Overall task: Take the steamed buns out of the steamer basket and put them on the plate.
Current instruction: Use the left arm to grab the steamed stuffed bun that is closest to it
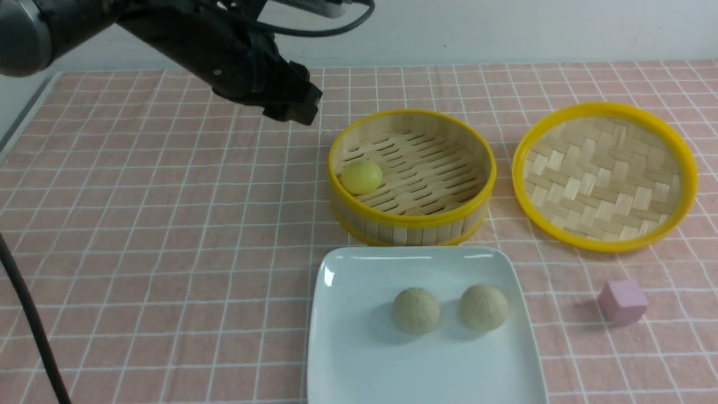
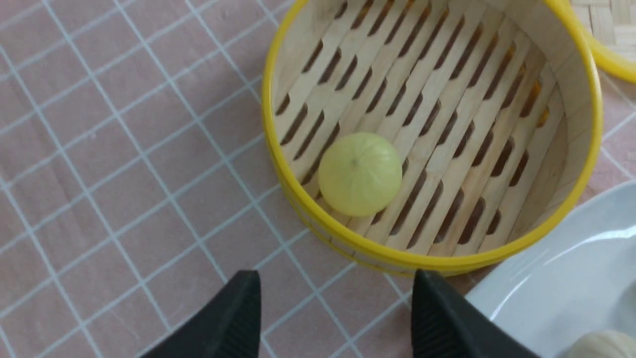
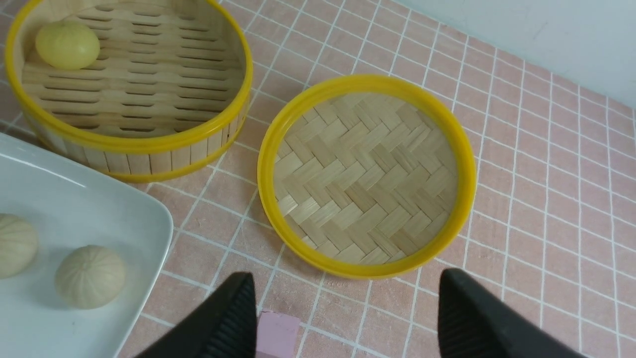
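Note:
One yellow steamed bun [image 1: 362, 177] [image 2: 359, 173] [image 3: 67, 44] lies against the left wall inside the steamer basket [image 1: 411, 220] [image 2: 579, 89] [image 3: 149, 160]. Two pale beige pleated buns [image 1: 415, 310] [image 1: 484, 306] [image 3: 90, 276] [image 3: 15, 244] rest side by side on the white plate [image 1: 359, 359] [image 2: 561, 283] [image 3: 74, 204] in front of the basket. My left gripper [image 1: 300, 109] [image 2: 335, 291] hovers open and empty above the cloth, left of the basket. In its wrist view my right gripper [image 3: 348, 293] is open and empty, above the cloth near the shallow tray; the front view does not hold it.
A shallow yellow-rimmed woven tray [image 1: 604, 177] [image 3: 365, 175] lies right of the basket. A pink cube [image 1: 622, 302] [image 3: 276, 335] sits right of the plate. Pink checked cloth covers the table. A black cable [image 1: 31, 325] hangs at the near left.

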